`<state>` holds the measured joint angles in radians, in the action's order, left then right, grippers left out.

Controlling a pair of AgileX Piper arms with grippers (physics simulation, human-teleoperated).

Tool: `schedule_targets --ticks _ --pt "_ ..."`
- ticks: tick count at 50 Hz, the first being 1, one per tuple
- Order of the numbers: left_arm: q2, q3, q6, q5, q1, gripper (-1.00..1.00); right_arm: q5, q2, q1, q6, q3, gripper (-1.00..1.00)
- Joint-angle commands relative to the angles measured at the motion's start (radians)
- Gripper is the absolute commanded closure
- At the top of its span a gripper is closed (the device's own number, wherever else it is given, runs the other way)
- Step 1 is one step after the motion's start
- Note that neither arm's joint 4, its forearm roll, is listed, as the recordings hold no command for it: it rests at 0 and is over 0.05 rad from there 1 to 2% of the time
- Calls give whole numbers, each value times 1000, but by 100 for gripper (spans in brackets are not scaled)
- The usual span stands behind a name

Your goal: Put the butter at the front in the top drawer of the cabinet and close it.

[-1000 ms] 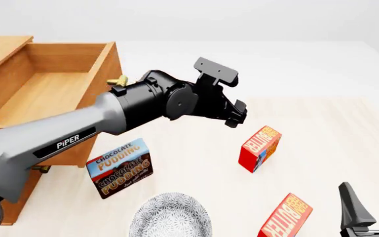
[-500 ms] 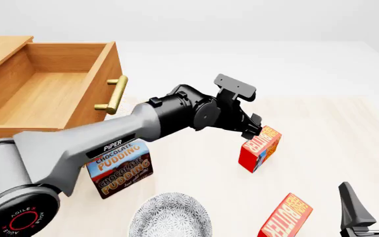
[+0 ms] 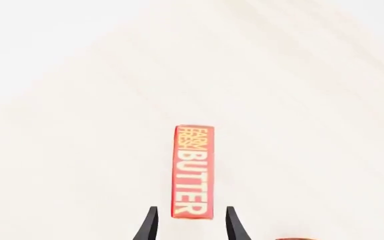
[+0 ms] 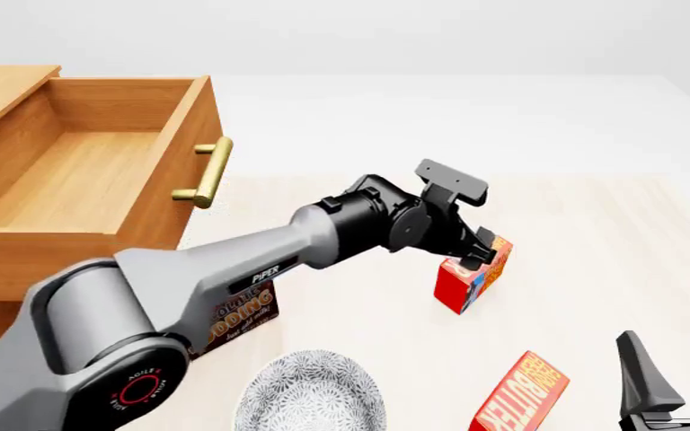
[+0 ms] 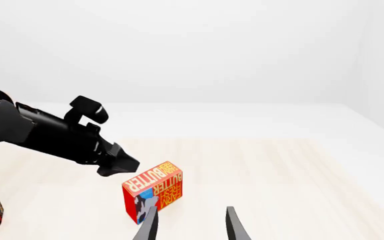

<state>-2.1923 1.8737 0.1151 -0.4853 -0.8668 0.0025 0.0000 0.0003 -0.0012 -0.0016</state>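
Right gripper (image 4: 677, 373) at near right edge, fingers spread apart, empty. Just left of it, nearer butter box (image 4: 521, 395) lying flat on table (image 4: 597, 233). Patterned plate (image 4: 312, 395) at near centre; pudding box (image 4: 243, 314) behind it, partly hidden by left arm. Farther out, second butter box (image 4: 471, 274) lying flat mid-table. Left gripper (image 3: 189, 222) just above it, fingers parted either side of box top, not clamped. Far left, cabinet (image 4: 10, 90), top drawer (image 4: 82, 180) pulled open, brass handle (image 4: 205, 172) showing.
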Motion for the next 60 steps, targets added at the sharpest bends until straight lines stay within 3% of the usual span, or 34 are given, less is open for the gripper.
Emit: schedule_targets --ticks 1,39,60 --pt "-69 60 10 -15 -11 -100 -4 0 0 0 0 -100" --pt "-173 99 28 0 -8 -100 -3 0 0 0 0 -100" --pt "-269 195 42 -38 -21 -100 -3 0 0 1 0 -100"
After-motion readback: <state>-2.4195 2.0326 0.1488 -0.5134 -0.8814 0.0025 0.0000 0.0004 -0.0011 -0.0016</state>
